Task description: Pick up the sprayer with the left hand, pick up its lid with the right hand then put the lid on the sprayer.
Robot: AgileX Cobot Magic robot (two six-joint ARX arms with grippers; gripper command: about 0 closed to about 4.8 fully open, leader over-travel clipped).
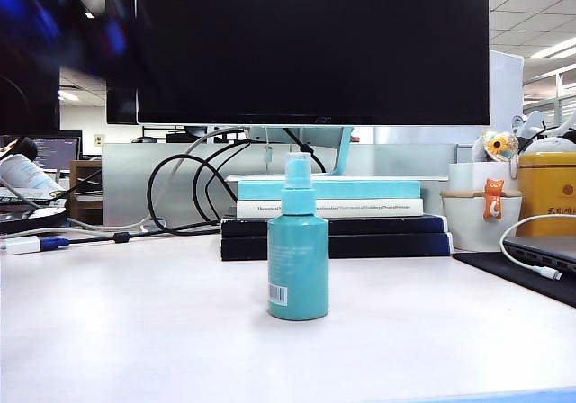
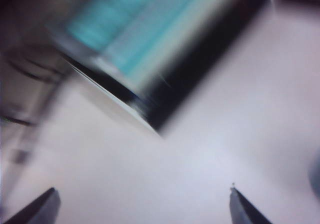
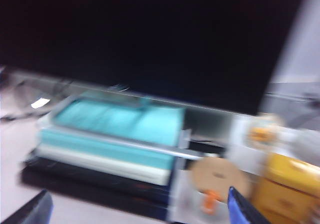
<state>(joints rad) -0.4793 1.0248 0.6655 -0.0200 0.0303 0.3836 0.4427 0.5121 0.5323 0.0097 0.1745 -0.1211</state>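
Exterior view: sprayer [image 1: 298,257] stands upright mid-table [image 1: 135,331], lid [image 1: 298,158] seemingly already capping its nozzle. Left tool [image 2: 142,204] and right tool [image 3: 140,206], both spread and empty, should slow before approaching; wrist views blur.

Lots of blur, and both grippers mostly out of frame

Left gripper [image 2: 140,206] and right gripper [image 3: 140,209] only show fingertips at the picture edge, jaws wide apart. Both wrist views smear the stack of books [image 2: 150,49]. Exterior view: an arm [image 1: 54,25] is just a dark blur, top corner.
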